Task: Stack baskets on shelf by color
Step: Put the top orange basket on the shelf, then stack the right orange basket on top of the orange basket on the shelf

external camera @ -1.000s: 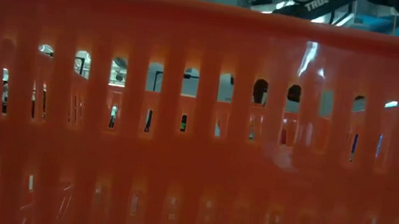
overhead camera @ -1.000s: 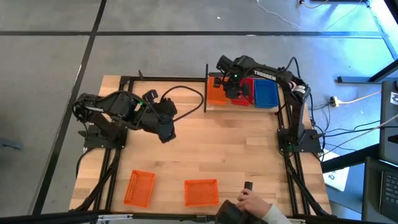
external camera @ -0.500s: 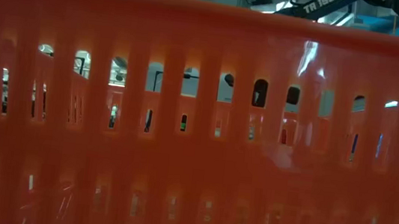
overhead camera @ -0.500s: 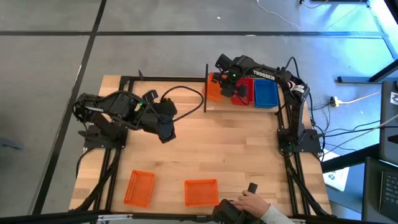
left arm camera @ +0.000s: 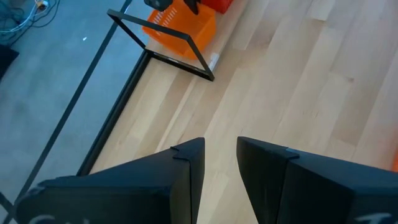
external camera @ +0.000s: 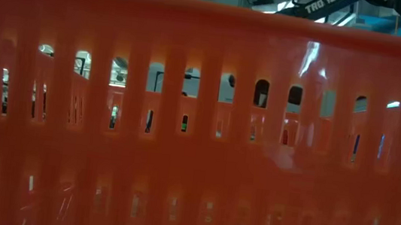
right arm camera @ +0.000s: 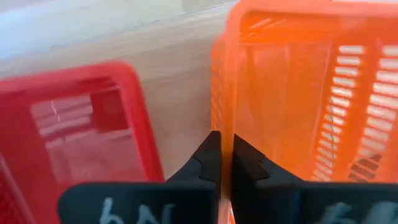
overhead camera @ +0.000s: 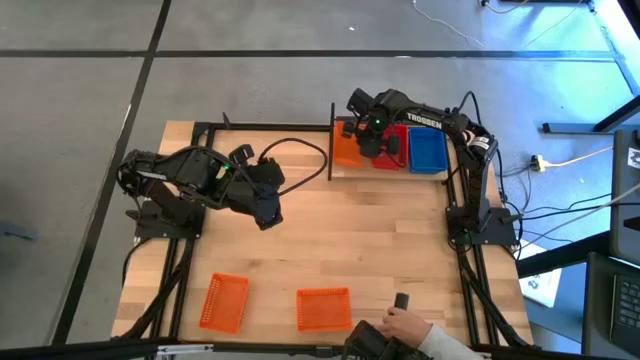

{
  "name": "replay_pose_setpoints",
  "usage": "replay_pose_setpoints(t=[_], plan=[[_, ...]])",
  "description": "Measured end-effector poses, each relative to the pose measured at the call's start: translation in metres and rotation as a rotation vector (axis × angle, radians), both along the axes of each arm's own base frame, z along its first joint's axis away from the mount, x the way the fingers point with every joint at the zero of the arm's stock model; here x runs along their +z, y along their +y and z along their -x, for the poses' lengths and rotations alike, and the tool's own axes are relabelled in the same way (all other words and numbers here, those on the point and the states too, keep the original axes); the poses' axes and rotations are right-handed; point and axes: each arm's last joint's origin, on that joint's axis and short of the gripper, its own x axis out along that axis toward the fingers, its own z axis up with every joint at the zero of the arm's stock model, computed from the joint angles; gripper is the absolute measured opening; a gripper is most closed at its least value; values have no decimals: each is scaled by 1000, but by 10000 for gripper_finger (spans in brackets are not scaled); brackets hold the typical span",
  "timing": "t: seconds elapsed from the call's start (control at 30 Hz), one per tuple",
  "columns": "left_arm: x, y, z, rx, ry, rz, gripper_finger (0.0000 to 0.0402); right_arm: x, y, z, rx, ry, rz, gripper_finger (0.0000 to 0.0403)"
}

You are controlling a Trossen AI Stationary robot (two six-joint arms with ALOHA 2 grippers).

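The shelf [overhead camera: 338,172] stands at the table's far right and holds an orange basket [overhead camera: 347,150], a red basket [overhead camera: 396,148] and a blue basket [overhead camera: 427,150] side by side. My right gripper [overhead camera: 365,138] is over the shelf, shut on the orange basket [right arm camera: 298,93], next to the red one [right arm camera: 81,130]. My left gripper [overhead camera: 268,214] hovers open and empty [left arm camera: 221,163] over the bare table at the middle left. Two more orange baskets [overhead camera: 225,302] [overhead camera: 323,308] lie near the front edge. One of them [external camera: 199,127] fills the low view. My right gripper pinches the orange basket's side wall [right arm camera: 225,118], the one facing the red basket, at its upper edge. One finger is inside the basket and one outside. The fingers come from above, pointing down. The basket stays upright at the shelf's left end.
A person's hand [overhead camera: 405,326] with a small dark object [overhead camera: 400,300] is at the table's near edge, right of the orange baskets. A black cable [overhead camera: 300,148] lies near the shelf's left post. Black frame rails run along the table's sides.
My right gripper has nudged the orange basket a little toward the table's far-left and brought it back beside the red basket, staying shut on it.
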Motion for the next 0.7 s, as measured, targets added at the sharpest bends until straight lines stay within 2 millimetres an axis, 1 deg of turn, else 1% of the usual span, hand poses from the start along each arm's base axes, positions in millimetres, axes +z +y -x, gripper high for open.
replay_pose_setpoints(t=[0.2,0.4,0.47,0.6,0.7], plan=[[0,0,0,0,0,0,86,1,2,-2,-37,-67,-102,40],[0,0,0,0,0,0,86,1,2,-2,-37,-75,-110,65],[0,0,0,1,-1,0,86,1,1,-2,-40,-69,-96,71],[0,0,0,1,-1,1,86,3,-2,-1,-53,-39,-8,73],[0,0,0,4,-3,3,86,14,0,2,-52,-51,25,73]])
